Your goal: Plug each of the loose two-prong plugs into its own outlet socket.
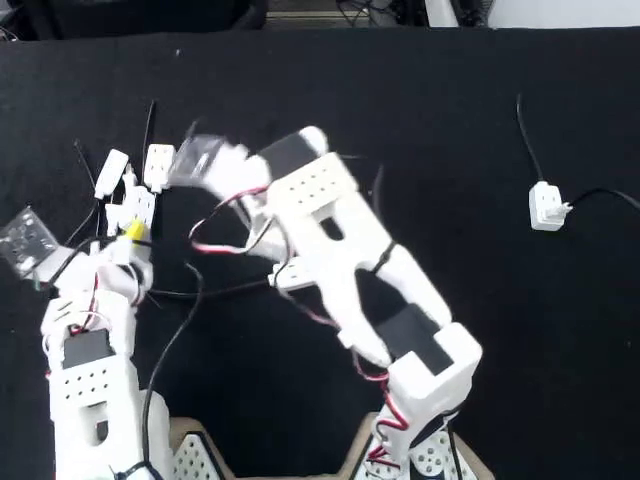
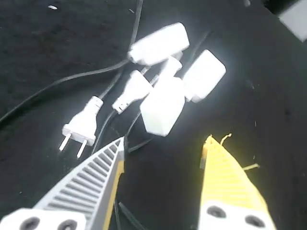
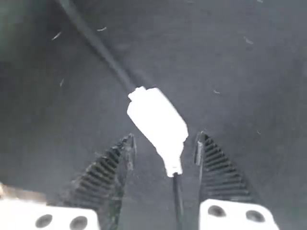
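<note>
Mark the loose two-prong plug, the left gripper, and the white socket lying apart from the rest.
two-prong plug (image 2: 80, 127): left wrist view, on its white body.
left gripper (image 2: 164, 142): left wrist view, midway between its fingertips.
lone socket (image 1: 545, 206): high view, on its white housing.

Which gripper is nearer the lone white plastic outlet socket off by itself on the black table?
Right. The right gripper hangs across the table from the white outlet socket; the left gripper is even farther, by the white socket cluster.
</note>
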